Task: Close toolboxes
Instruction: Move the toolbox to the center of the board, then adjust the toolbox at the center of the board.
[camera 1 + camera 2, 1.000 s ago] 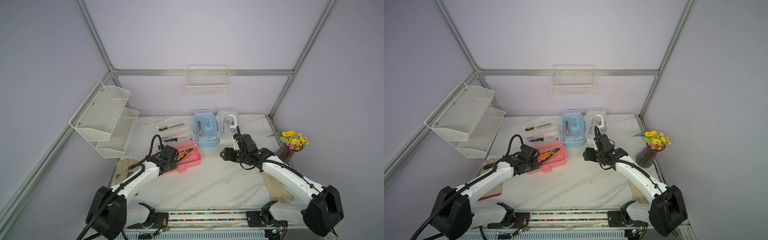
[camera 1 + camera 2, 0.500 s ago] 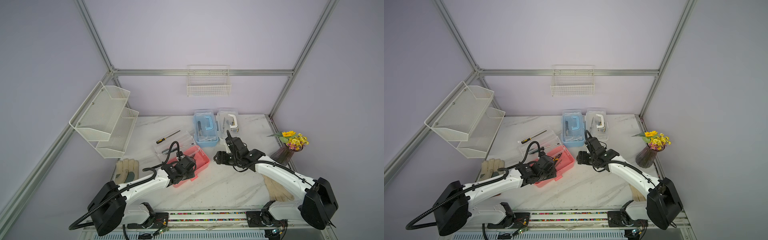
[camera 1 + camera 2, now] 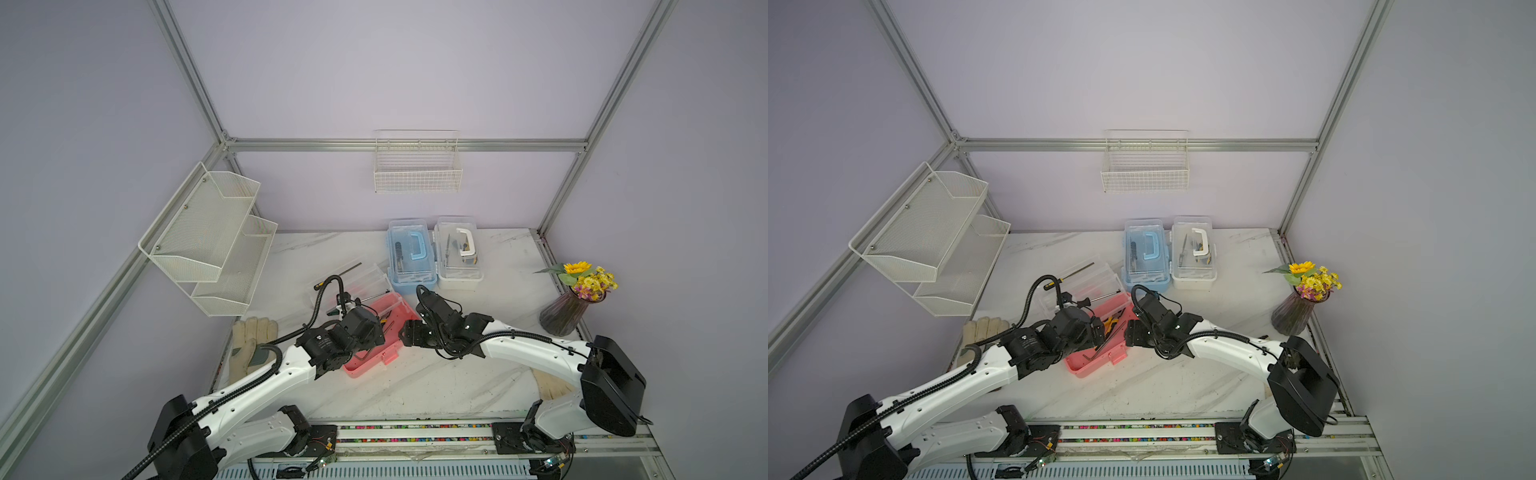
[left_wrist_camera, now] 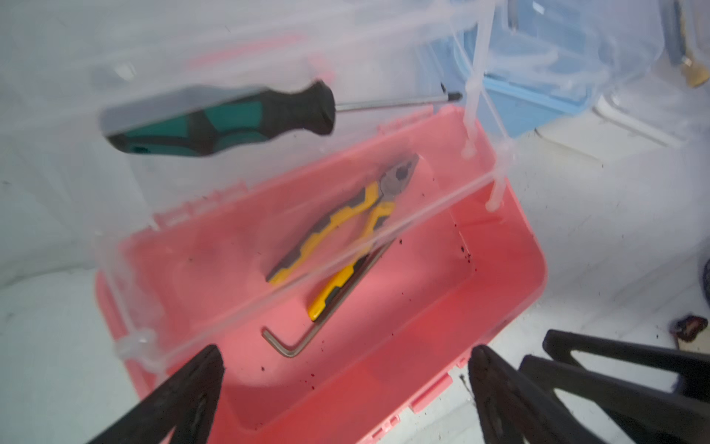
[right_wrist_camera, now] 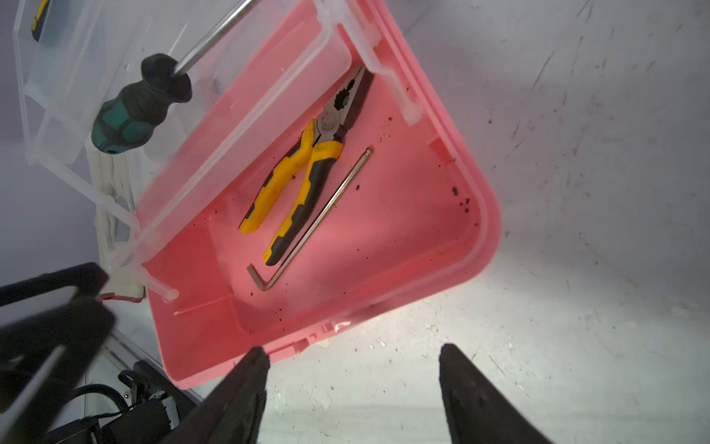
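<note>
The pink toolbox [image 3: 374, 357] [image 3: 1096, 361] stands open mid-table, its clear lid [image 3: 357, 278] [image 4: 230, 50] tipped back. Inside lie yellow pliers [image 4: 345, 223] [image 5: 303, 173] and a hex key [image 4: 292, 346] [image 5: 315, 226]. A green-handled screwdriver [image 4: 219, 119] [image 5: 142, 107] rests on the clear lid parts. My left gripper [image 4: 347, 353] [image 3: 380, 332] is open, held empty above the box. My right gripper [image 5: 352, 350] [image 3: 405, 334] is open at the box's right corner, holding nothing. The blue toolbox [image 3: 411, 257] and white toolbox [image 3: 459, 253] sit at the back, lids down.
A vase of flowers [image 3: 569, 307] stands at the right edge. Work gloves lie at the left [image 3: 249, 345] and under the right arm [image 3: 548, 384]. Mesh shelves [image 3: 208, 237] hang on the left wall, a wire basket [image 3: 417, 166] on the back wall.
My left arm rose a little over the pink toolbox; the box turned and slid forward. The right gripper came from near the white toolbox to the pink one's corner.
</note>
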Available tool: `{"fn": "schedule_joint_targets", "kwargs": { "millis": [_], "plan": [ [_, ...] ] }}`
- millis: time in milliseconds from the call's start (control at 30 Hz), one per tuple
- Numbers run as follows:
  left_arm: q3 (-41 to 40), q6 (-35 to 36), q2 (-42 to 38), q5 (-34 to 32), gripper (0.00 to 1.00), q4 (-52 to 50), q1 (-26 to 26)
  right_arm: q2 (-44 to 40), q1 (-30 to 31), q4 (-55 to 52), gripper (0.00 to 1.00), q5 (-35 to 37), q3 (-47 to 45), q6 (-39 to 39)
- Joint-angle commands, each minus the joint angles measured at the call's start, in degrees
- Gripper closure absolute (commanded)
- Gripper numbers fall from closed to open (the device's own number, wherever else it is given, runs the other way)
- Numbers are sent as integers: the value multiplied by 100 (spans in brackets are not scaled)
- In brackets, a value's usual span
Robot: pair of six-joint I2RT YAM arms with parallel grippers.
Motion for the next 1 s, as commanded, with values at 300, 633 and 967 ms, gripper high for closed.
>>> {"fn": "schedule_joint_targets", "kwargs": {
  "millis": [300,633,967],
  "plan": [
    [493,1026,-661,-328,0,-341,998,1034,118,112,33,195,531,35],
    [958,1617,-383,-233,0,-338,1304,1118,-921,-278,55,-56,688,-1052],
    [1104,1859,-378,-51,0,-290,1650,1450,-1872,-776,54,72,1277,-1886]
  ]
}}
